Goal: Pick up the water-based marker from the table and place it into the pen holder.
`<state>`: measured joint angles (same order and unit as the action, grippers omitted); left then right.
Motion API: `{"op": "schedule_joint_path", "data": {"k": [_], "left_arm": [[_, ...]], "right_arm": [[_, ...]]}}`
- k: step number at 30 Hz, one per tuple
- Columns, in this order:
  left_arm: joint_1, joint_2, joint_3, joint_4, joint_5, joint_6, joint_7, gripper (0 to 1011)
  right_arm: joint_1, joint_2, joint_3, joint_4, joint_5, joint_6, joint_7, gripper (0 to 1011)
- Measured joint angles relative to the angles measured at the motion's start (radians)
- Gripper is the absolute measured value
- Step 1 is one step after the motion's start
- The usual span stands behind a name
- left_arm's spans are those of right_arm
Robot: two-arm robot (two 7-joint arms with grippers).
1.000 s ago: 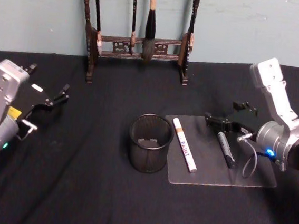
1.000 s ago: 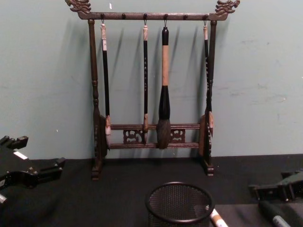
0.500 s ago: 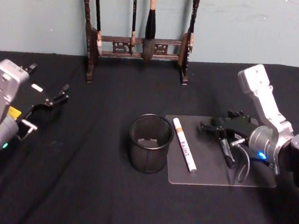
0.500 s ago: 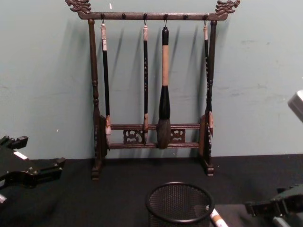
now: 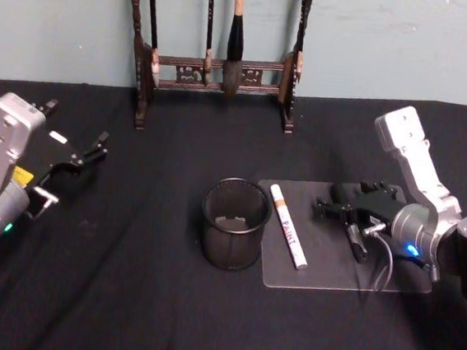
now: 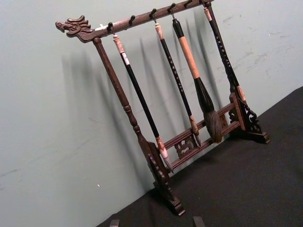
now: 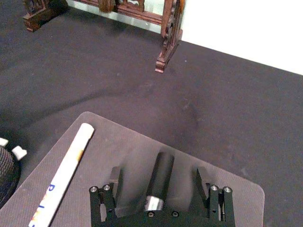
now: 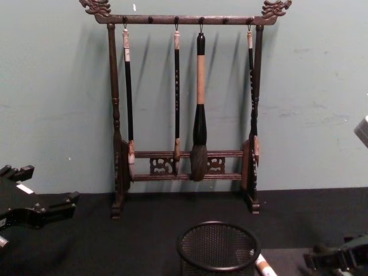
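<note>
1. Right gripper: jaws spread, set low over the clear mat. The dark water-based marker lies between them, clear of both.
2. White paint marker: on the same mat, outside the jaws.
3. Pen holder: upright, beyond the white marker from those jaws, just off the mat.
4. Left gripper: jaws spread, empty, well apart from the holder.
5. Brush rack: at the wall, far ahead of both jaws.

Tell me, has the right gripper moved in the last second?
Yes. The right gripper dropped to straddle the dark marker.
</note>
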<state>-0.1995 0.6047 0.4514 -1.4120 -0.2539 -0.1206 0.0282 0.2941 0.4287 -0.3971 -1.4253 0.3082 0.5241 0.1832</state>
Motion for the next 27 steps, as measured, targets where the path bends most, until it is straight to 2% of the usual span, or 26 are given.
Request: {"op": "schedule_joint_path", "data": {"k": [9, 27], "left_arm": [[0.0, 0.0, 0.0, 0.0, 0.0, 0.0, 0.0, 1001], [0.0, 0.0, 0.0, 0.0, 0.0, 0.0, 0.0, 1001]], "right_arm": [[-0.028, -0.007, 0.023, -0.025, -0.008, 0.019, 0.005, 1002], [-0.042, -0.028, 0.05, -0.015, -0.035, 0.023, 0.035, 1003]]}}
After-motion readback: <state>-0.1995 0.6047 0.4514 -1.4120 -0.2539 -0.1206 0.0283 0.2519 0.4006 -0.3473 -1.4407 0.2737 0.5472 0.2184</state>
